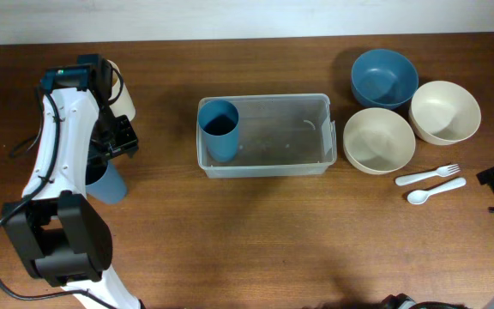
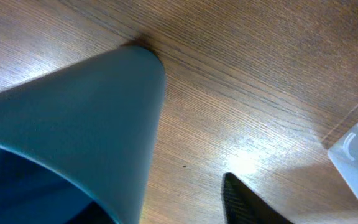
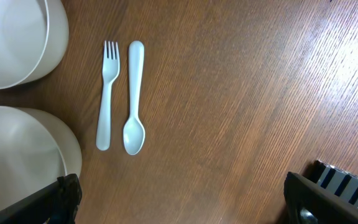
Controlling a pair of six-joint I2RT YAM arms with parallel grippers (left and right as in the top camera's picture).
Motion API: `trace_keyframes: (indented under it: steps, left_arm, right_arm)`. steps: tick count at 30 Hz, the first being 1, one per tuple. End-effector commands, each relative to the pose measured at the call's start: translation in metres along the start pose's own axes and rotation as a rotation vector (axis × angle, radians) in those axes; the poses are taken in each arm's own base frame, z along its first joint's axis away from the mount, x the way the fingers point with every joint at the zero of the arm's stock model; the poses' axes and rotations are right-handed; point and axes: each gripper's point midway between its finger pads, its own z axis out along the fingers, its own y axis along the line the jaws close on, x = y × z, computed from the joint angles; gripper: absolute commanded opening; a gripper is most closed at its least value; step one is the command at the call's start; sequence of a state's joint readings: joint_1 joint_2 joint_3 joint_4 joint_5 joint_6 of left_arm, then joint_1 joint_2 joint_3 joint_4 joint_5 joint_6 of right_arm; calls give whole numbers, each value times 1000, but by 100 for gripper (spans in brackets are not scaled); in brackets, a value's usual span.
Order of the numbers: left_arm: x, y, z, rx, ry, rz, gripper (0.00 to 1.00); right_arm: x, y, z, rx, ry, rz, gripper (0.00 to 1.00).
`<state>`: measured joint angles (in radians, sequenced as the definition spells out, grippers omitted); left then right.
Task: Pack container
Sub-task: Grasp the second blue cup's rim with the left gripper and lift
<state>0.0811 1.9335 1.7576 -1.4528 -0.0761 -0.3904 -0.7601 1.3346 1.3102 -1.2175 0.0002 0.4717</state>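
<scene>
Left end effector [image 1: 108, 167] nearer, at blue plastic cup [image 2: 73, 124], grip unclear. Clear rectangular plastic container [image 1: 268, 168] lies to its right, long axis left-right. Right end effector [image 3: 185, 205] released.

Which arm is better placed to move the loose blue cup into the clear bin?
Left. The left gripper is right at the blue plastic cup; the right gripper hangs far off by the white plastic fork.

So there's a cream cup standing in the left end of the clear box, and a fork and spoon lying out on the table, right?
Not quite. The overhead view shows the cup in the left end of the clear box is blue, not cream. The fork and spoon do lie out on the table.
</scene>
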Motion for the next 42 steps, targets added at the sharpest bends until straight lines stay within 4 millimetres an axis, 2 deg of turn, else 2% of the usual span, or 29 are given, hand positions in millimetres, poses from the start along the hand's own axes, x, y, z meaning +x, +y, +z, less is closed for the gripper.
trace_keyframes:
  steps: [1, 8, 12, 21, 33, 37, 38, 42]
  left_arm:
    - [1, 1, -8, 12, -24, 0, 38]
    - [0, 1, -8, 11, -25, 1, 15]
    - [0, 1, -8, 12, -25, 2, 15]
    - [-5, -1, -18, 23, -53, 25, 2]
    - [-16, -2, -75, 70, -154, 36, 2]
    - [-16, -16, -101, 123, -205, 59, 2]
    - [-15, -24, -113, 138, -238, 79, 2]
    - [-12, -43, -141, 174, -314, 128, 1]
  right_arm:
    - [-2, -4, 1, 14, -4, 14, 99]
    - [-2, -4, 1, 14, -4, 14, 99]
    - [-2, -4, 1, 14, -4, 14, 99]
    - [-2, -4, 1, 14, -4, 14, 99]
    - [-2, -3, 1, 13, -4, 14, 99]
    - [-2, -4, 1, 14, -4, 14, 99]
    - [-2, -4, 1, 14, -4, 14, 99]
    - [-2, -4, 1, 14, -4, 14, 99]
